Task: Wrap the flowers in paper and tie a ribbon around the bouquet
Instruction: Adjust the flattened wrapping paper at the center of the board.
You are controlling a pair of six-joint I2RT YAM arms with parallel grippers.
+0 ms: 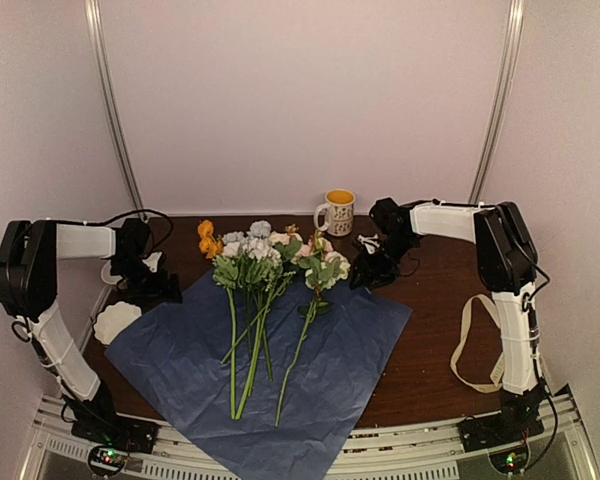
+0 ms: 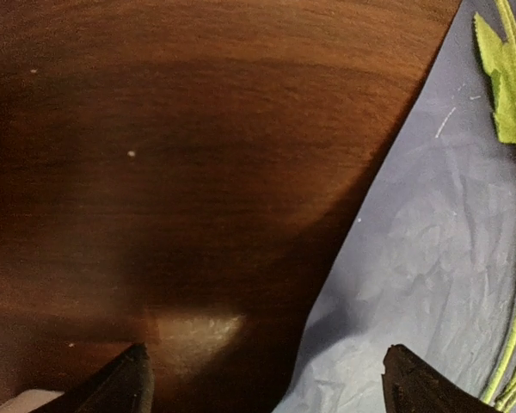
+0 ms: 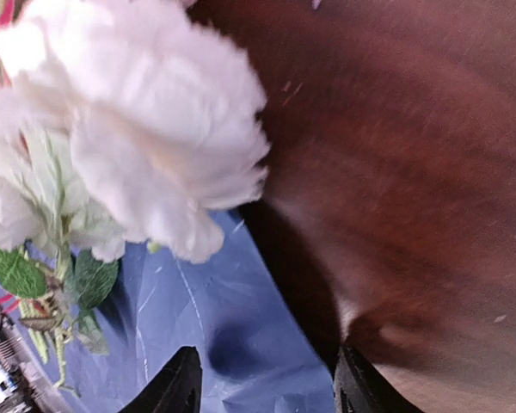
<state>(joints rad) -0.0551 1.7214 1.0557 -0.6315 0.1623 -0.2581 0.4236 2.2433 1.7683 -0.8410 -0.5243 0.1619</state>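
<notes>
Both arms bent, reaching inward; left claw [image 2: 267, 383] spread wide; right claw [image 3: 271, 383] part-spread.

The flowers [image 3: 129, 146] show blurred, cropped at the top left; the paper [image 3: 241, 310] runs off below.

White arms [image 1: 446, 220] w/ blk joints [image 1: 504, 246], cables [image 1: 130, 214]

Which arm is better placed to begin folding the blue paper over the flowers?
Probably left: the left gripper stands open over the bare edge of the paper, while a white flower head crowds the right gripper.
</notes>
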